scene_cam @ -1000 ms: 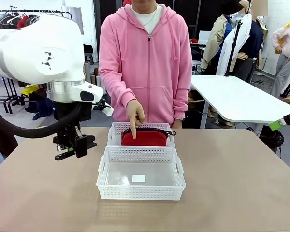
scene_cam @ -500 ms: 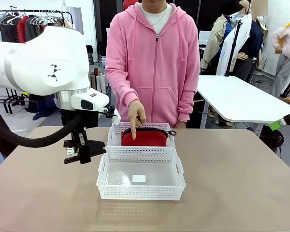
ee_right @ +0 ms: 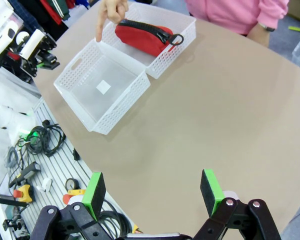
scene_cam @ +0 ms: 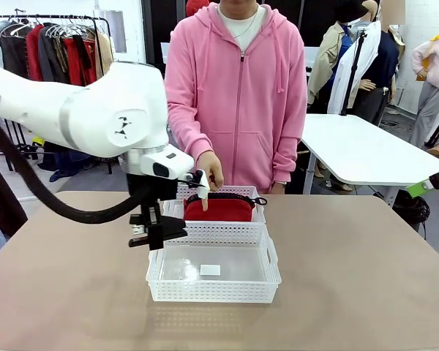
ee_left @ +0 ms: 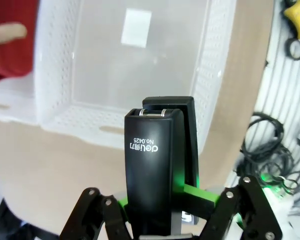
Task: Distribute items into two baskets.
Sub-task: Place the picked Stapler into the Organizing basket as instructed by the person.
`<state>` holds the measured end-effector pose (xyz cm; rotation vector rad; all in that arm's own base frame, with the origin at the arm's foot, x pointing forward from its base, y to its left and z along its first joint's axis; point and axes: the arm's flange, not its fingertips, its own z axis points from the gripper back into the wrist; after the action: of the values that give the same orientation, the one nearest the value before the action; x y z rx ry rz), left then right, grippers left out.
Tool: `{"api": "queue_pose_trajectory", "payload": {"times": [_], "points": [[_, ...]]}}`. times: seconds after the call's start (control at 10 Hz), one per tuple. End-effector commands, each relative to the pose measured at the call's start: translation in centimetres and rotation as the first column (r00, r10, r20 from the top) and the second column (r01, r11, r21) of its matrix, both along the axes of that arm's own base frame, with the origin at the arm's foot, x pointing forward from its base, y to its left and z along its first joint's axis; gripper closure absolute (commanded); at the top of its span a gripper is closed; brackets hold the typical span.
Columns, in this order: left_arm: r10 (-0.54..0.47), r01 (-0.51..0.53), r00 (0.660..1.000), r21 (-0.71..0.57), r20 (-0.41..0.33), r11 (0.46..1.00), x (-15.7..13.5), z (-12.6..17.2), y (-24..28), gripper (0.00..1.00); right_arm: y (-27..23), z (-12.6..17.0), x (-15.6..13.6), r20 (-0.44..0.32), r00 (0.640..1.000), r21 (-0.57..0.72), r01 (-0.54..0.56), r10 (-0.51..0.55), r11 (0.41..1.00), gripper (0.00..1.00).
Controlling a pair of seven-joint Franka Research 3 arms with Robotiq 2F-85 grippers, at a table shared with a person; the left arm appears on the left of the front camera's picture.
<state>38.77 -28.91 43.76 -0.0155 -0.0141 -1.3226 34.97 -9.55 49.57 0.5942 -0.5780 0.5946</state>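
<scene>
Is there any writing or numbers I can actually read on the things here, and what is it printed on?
"deli" with "No.0425" beneath it: white print, seen upside down in the left wrist view, on the black stapler clamped in the left gripper.
White label on the floor of the near basket: no print can be made out on it.
Red pouch in the far basket: no lettering can be made out.
</scene>
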Motion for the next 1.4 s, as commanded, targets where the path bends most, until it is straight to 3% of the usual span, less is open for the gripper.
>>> {"api": "queue_pose_trajectory", "payload": {"times": [0.0, 0.5, 1.3], "points": [[-0.055, 0.055, 0.998, 0.003, 0.016, 0.998, 0.6, -0.5, -1.5, 1.0, 0.1, 0.1, 0.1, 0.01, 1.0, 0.018, -0.002, 0.002, 1.0, 0.0], [-0.147, 0.147, 0.989, 0.008, -0.013, 0.989, 1.3, -3.3, -6.7, 1.0, 0.1, 0.1, 0.1, 0.01, 1.0, 0.018, -0.002, 0.002, 1.0, 0.0], [-0.189, 0.187, 0.981, 0.049, 0.04, 0.981, 4.7, -7.2, -9.9, 1.0, 0.1, 0.1, 0.1, 0.01, 1.0, 0.018, -0.002, 0.002, 1.0, 0.0]]}}
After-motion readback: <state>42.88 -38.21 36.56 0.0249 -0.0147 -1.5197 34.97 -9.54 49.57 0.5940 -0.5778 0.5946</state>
